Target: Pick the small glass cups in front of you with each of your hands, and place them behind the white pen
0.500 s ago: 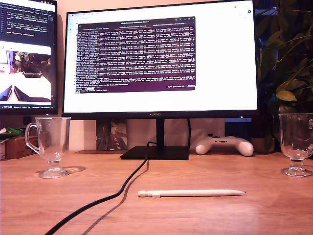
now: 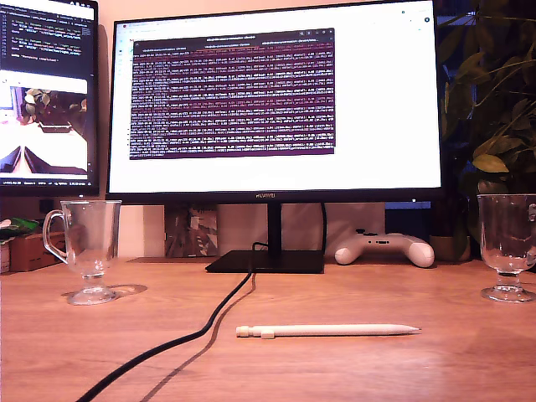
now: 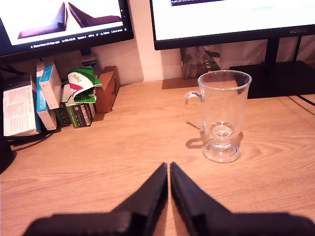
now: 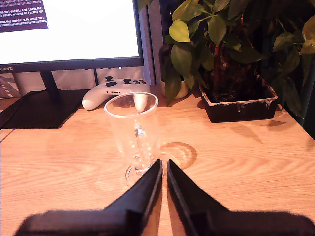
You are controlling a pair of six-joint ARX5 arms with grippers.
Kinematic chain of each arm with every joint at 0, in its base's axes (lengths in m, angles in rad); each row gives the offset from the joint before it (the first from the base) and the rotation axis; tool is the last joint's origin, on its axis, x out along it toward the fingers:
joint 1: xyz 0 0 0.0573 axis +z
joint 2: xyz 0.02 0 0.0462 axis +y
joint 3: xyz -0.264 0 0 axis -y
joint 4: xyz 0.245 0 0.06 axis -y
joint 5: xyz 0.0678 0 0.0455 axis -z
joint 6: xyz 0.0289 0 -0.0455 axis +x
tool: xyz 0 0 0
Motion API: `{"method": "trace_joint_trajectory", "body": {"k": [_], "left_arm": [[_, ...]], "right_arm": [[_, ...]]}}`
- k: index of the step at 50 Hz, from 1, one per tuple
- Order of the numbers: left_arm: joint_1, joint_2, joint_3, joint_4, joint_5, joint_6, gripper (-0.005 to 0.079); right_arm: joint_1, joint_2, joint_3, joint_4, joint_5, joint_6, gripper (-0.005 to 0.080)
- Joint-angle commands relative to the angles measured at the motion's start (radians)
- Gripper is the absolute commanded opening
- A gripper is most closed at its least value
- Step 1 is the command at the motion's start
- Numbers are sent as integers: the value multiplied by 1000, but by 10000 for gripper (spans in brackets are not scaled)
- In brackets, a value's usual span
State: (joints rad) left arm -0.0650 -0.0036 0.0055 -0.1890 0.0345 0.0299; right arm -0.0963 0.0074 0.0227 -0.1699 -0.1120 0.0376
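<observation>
The first gripper [image 3: 169,169] had its dark wedge fingers pressed together, tips nearly touching, over bare wooden desk [image 3: 123,142]. The first glass cup [image 3: 221,115] stood upright ahead of it at about one o'clock from the fingertips, apart from them, its handle turned toward the stacked boxes [image 3: 49,98].

The second gripper [image 4: 164,167] was likewise closed on nothing. The second glass cup [image 4: 133,137] stood upright just ahead of its tips at about eleven o'clock, the foot very near one fingertip; contact could not be judged. A white game controller [image 4: 115,91] lay beyond that cup, with a potted plant [image 4: 236,73] at roughly one o'clock.

In the exterior view neither gripper showed. One cup [image 2: 84,247] stood at that view's left, the other [image 2: 507,247] at its right edge, and the white pen [image 2: 327,331] lay flat between them, nearer the camera, beside a black cable [image 2: 193,331] under the monitor [image 2: 276,100].
</observation>
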Motion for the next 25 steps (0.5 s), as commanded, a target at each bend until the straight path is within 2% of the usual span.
{"method": "trace_joint_trajectory", "body": {"k": [1, 5, 9, 11, 12, 14, 16, 20, 22, 25], "left_arm": [[-2, -8, -30, -20, 4, 2, -21], [-2, -8, -30, -12, 24, -14, -21], [-3, -8, -30, 27, 76, -151, -21], [-3, -8, -30, 46, 99, -151, -21], [-3, -8, -30, 58, 110, -208, -21], [-3, -8, -30, 87, 135, -229, -21], [-3, -8, -30, 125, 165, -304, -21], [-3, -8, -26, 210, 223, -354, -21], [-3, -8, -15, 243, 245, -359, -21], [-3, -8, 19, 251, 259, -386, -21]], "right_arm": [[5, -6, -16, 8, 5, 8, -13], [5, -6, -16, 8, 3, 12, -13], [5, -6, -16, 16, -27, 67, -13], [5, -6, -16, 26, -48, 108, -13], [5, -6, -16, 33, -62, 137, -13], [5, -6, -16, 48, -84, 183, -13], [5, -6, -16, 56, -114, 224, -13], [5, -6, -16, 61, -114, 317, -13], [5, -6, -15, 60, -113, 419, -13], [4, -6, -15, 59, -113, 493, -13]]}}
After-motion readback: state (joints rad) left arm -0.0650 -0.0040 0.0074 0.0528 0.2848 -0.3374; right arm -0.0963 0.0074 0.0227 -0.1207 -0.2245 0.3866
